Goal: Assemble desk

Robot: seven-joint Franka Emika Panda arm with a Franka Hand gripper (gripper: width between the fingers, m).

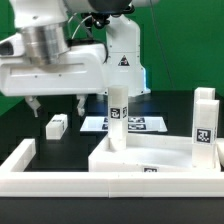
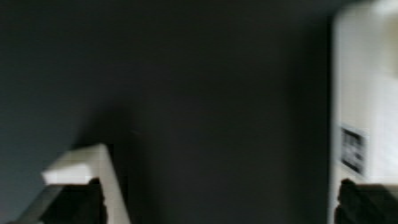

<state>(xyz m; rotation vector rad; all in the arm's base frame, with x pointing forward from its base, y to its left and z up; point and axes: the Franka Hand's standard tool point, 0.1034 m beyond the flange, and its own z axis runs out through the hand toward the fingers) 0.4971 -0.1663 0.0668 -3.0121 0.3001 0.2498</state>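
The gripper (image 1: 57,103) hung above the black table (image 1: 20,130) on the exterior view's left, its two fingers (image 1: 36,104) spread apart with nothing between them. Right below it, a small white leg block (image 1: 56,124) lay on its side on the table, apart from the fingertips, dark tags on its top and side faces.

To the exterior view's right sat the desk top (image 1: 140,160), a wide white rimmed tray, flat on the table with a tag showing on its near wall. One leg (image 1: 118,116) stood upright at the tray's back corner nearest the gripper, tags down its face. A second leg (image 1: 204,118) stood upright at the tray's far right side, also tagged, rising from the rim there.

Behind the first leg, the marker board (image 1: 140,123) lay flat on the table with its printed squares showing. Along the front ran the long white bar (image 1: 60,178), a side bar lying flat and running back at the exterior view's left.

In the wrist view, both fingertips showed over dark table, and a tall white piece (image 2: 365,90) with a dark tag ran along the edge; which part it was I could not tell, the picture was too blurred
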